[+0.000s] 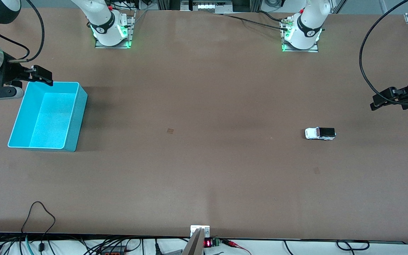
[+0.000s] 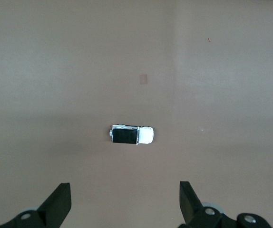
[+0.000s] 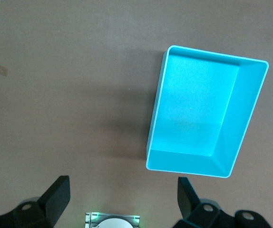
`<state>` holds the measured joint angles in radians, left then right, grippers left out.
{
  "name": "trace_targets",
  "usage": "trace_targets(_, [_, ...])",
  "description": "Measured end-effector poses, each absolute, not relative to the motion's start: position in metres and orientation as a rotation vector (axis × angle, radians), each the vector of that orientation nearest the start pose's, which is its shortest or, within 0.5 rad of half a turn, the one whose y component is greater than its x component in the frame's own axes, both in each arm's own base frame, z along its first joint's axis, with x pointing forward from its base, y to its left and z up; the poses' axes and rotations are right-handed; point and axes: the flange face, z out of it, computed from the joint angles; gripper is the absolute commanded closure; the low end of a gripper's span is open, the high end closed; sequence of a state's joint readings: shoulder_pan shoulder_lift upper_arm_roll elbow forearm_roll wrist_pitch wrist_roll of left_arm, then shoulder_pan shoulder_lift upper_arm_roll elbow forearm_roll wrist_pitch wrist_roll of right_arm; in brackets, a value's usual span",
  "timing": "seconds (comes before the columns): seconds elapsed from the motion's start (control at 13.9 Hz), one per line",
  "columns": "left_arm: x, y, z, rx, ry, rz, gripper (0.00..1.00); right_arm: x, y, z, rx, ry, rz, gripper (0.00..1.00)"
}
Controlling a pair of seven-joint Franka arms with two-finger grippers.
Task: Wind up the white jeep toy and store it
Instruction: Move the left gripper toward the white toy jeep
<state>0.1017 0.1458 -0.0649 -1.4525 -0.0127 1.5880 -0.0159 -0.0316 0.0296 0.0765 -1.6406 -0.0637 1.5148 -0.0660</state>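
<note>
My left gripper [image 1: 384, 101] hangs with fingers spread wide and holding nothing, up over the table [image 1: 204, 170] at the left arm's end; the white jeep toy [image 1: 320, 133] sits on its wheels on bare table, apart from the fingers and untouched, also seen at [image 2: 131, 135]. My right gripper [image 1: 43, 76] hangs wide apart and empty over the upper rim of the turquoise bin [image 1: 78, 117], which stands at the right arm's end, well apart from the jeep.

High front camera faces the bases; wrist cameras look straight down.
</note>
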Motion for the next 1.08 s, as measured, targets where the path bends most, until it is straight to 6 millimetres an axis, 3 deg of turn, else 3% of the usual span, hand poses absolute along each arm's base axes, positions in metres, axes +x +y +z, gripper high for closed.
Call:
trace_targets(0.57, [0.598,0.023,0.597,-3.162,-0.084,0.023,0.00,0.552,0.017,0.571,-3.186,-0.179,0.252,0.00])
trace_targets(1.08, [0.613,0.016,0.554,-3.165,-0.061,0.141,0.00,0.555,0.017,0.564,-3.183,-0.180,0.275,0.00])
